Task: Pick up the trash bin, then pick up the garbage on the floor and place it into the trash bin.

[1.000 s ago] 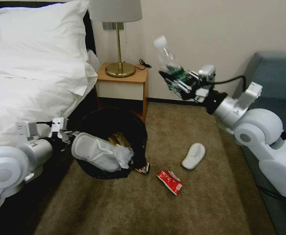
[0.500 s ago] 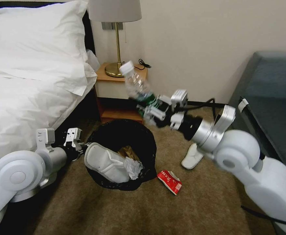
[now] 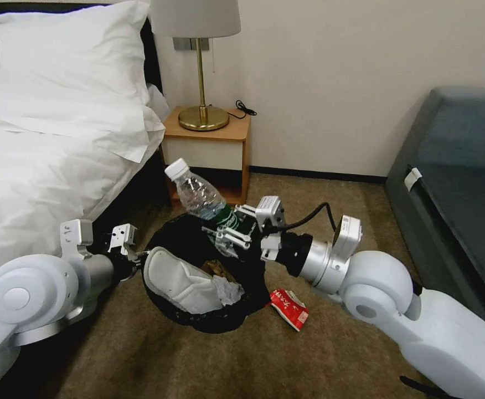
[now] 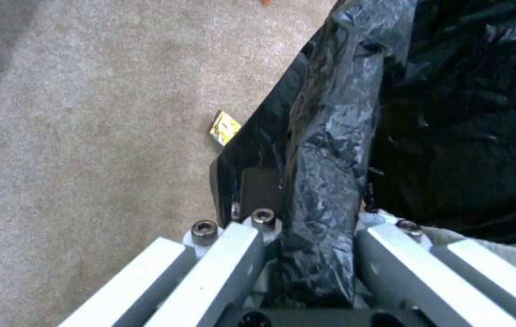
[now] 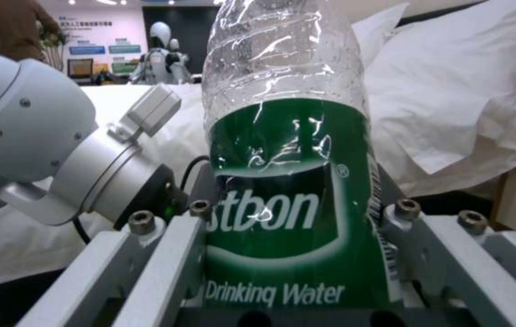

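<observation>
**Bottle hovering over bin mouth, right arm carrying**

Right tool (image 3: pixel 228 233) is clamping a clear plastic water bottle (image 3: pixel 198 194) around its green-labelled lower half; right wrist view is showing the fingers (image 5: pixel 167 254) pressing both sides of the label. Bottle's long axis is running tilted, white cap pointing up and away toward the bed (image 3: pixel 43 138), base end sitting in the tool. The tool is hanging right above the far rim of the trash bin (image 3: pixel 198 321), so the bin mouth is lying directly below and slightly toward the robot. That is the relation the drop turns on: probably a small shift inward, or just a release, would land the bottle inside.

Left tool (image 4: pixel 306 254) is pinching the bin's rim together with the crinkly glossy black bag liner (image 4: pixel 324 150), holding the bin tipped off the floor (image 3: pixel 336 354), mouth angled toward the robot's right arm. Inside the bin a white slipper (image 3: pixel 179 280), crumpled white tissue (image 3: pixel 228 291) and something tan are lying.

On the beige short-pile carpet, a crushed red packet (image 3: pixel 288 307) is lying just beside the bin's rim, nearer the right arm. A small yellow scrap (image 4: pixel 224 127) is lying on the carpet near the bin wall in the left wrist view.

Bottle looks thin, ribbed, light and slippery; judging it will fall cap-end last and may bounce on the slipper.
</observation>
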